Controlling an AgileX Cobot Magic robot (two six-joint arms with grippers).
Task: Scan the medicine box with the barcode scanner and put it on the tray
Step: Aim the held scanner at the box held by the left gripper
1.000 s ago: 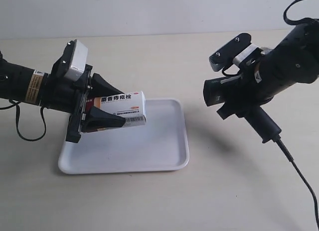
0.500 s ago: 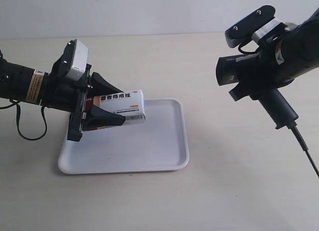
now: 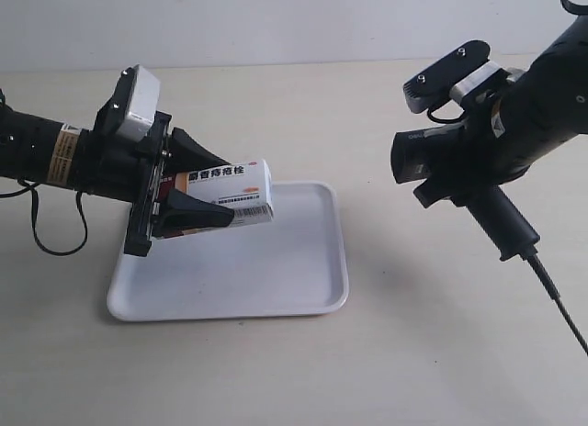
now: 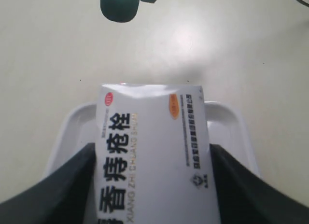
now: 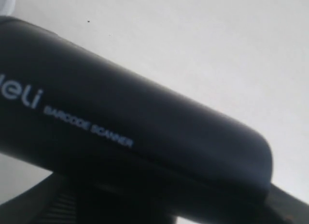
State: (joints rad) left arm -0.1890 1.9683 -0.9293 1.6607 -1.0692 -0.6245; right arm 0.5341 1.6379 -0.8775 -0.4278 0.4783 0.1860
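My left gripper [image 3: 204, 183] is shut on the white medicine box [image 3: 230, 192], holding it level above the left half of the white tray [image 3: 303, 279]. The box's barcode side faces the exterior camera. In the left wrist view the medicine box [image 4: 152, 151] sits between both black fingers [image 4: 53, 195], with the tray's rim [image 4: 231, 122] behind it. My right gripper [image 3: 469, 173] holds the black barcode scanner [image 3: 441, 160] in the air to the right of the tray, its head turned toward the box. The scanner's body [image 5: 120, 122] crosses the right wrist view and hides part of the fingers.
The scanner's black cable [image 3: 560, 307] trails down to the table at the right edge. A loop of black cable [image 3: 55, 238] hangs under the left arm. A dark round object [image 4: 120, 7] shows far off in the left wrist view.
The right arm rose with the scanner, then came back down and left a little. The left gripper tilted the medicine box slightly upward.
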